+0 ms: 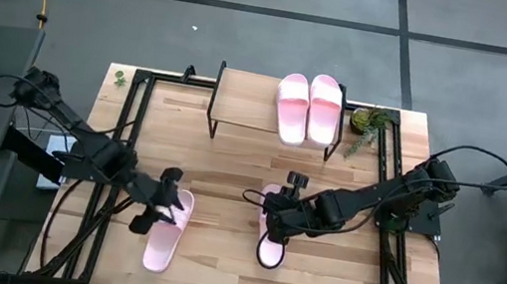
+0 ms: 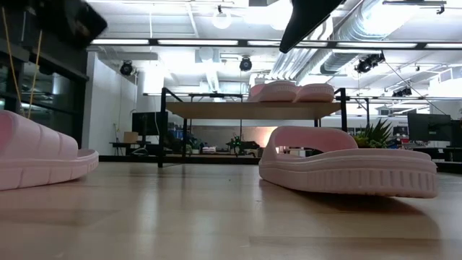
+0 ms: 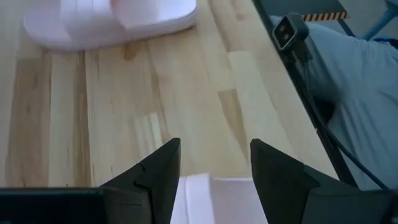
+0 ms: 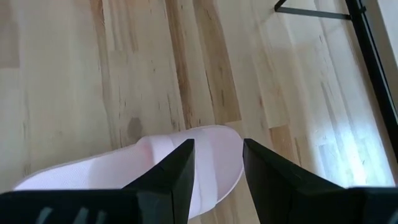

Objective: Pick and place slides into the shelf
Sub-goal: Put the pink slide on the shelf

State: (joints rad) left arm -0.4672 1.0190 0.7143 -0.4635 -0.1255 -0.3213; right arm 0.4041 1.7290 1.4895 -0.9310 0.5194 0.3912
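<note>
Two pale pink slides lie sole-down on the wooden table: one on the left (image 1: 164, 240) (image 2: 36, 155), one nearer the middle (image 1: 271, 247) (image 2: 346, 170). Two more slides (image 1: 291, 107) (image 1: 325, 107) (image 2: 278, 91) sit side by side on the right part of the shelf's plank top (image 1: 245, 96) (image 2: 253, 110). My left gripper (image 1: 166, 208) (image 3: 214, 146) hangs open over the far end of the left slide (image 3: 211, 196). My right gripper (image 1: 273, 215) (image 4: 217, 143) hangs open over the middle slide (image 4: 124, 168). The low view shows no fingers down at either slide.
A small green plant (image 1: 367, 121) (image 2: 375, 133) stands just right of the shelf. Black frame rails (image 1: 135, 124) run along the table's left, right and far sides. The left half of the shelf top is bare wood, and open tabletop lies between the shelf and the two slides.
</note>
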